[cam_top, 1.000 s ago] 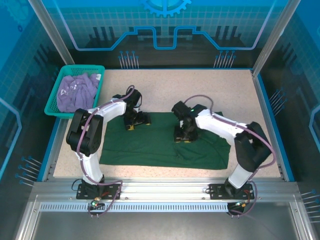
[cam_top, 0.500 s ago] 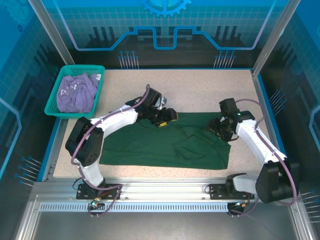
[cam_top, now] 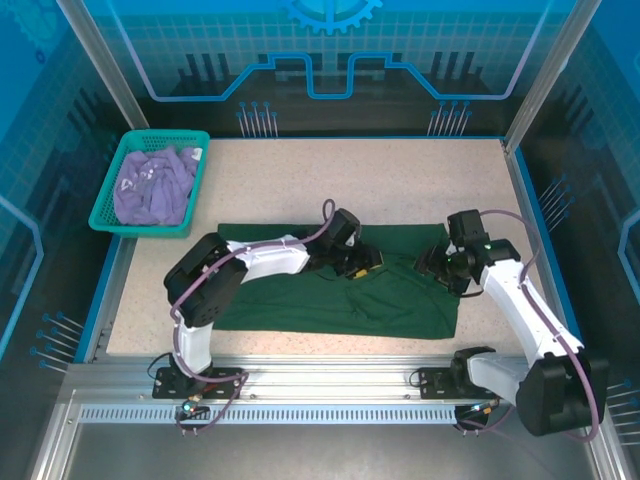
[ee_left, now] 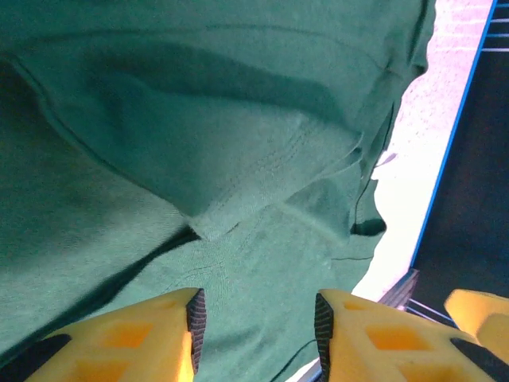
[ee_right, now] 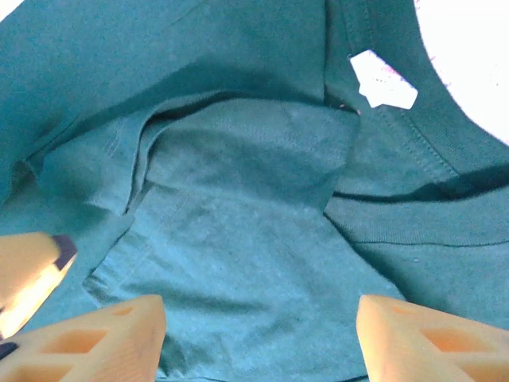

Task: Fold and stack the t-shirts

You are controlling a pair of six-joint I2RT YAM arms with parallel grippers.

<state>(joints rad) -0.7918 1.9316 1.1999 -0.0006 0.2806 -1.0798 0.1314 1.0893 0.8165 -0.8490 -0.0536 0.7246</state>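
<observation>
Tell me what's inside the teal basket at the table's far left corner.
The teal basket holds a crumpled lavender t-shirt that fills most of it. The basket's floor, and anything that might lie under the shirt, is covered and cannot be seen.

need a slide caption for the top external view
Left gripper and right gripper, both open, over the dark green t-shirt spread on the table; lavender t-shirt lies in the teal basket.
</observation>
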